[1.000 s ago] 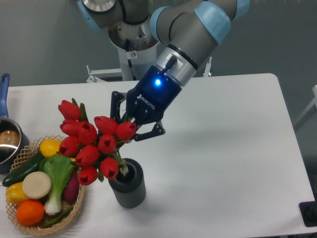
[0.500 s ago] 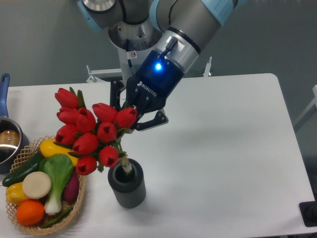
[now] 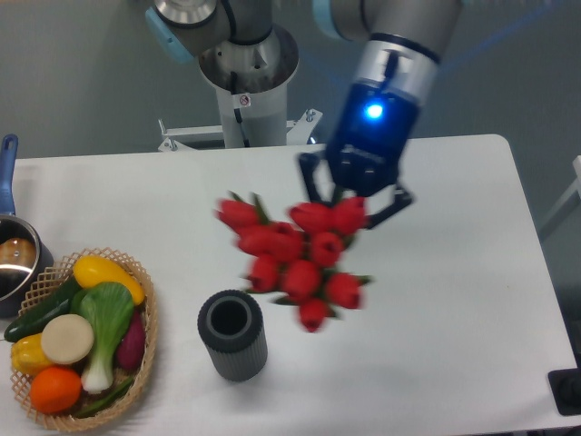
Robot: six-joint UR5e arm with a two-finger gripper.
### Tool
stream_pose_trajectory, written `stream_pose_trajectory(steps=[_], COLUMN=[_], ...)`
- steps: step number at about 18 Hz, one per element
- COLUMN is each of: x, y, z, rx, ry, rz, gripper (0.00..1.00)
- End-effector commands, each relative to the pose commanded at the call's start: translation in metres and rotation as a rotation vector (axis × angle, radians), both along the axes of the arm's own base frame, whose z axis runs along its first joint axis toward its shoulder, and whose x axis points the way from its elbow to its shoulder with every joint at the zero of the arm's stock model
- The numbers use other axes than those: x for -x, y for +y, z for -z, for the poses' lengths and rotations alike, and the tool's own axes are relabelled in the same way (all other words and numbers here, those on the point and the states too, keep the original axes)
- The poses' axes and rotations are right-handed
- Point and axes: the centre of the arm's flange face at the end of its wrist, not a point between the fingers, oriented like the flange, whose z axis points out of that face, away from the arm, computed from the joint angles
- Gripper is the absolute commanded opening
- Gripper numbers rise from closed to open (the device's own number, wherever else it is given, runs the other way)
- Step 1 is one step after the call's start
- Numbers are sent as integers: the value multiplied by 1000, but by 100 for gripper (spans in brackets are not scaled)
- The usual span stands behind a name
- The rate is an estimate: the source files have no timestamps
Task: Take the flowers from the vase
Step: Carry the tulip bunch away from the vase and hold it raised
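Now the gripper (image 3: 355, 202) clasps the red tulip bunch (image 3: 295, 257), blurred, clear of the ribbed grey vase (image 3: 233, 334) at its 7 o'clock.

The flowers (image 3: 295, 259) are motion-blurred, their stems hidden behind the buds.
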Motion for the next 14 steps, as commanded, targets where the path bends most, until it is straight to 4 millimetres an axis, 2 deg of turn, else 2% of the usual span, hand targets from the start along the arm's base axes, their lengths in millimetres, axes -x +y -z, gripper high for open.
stream_pose_trajectory(steps=[3, 7, 11, 14], x=[26, 43, 47, 51], y=[-33, -70, -90, -100], z=[21, 56, 79, 79], rx=[144, 314, 464, 574], ry=[-10, -20, -21, -6], rz=[-104, -150, -120, -99], gripper=[0, 0, 1, 4])
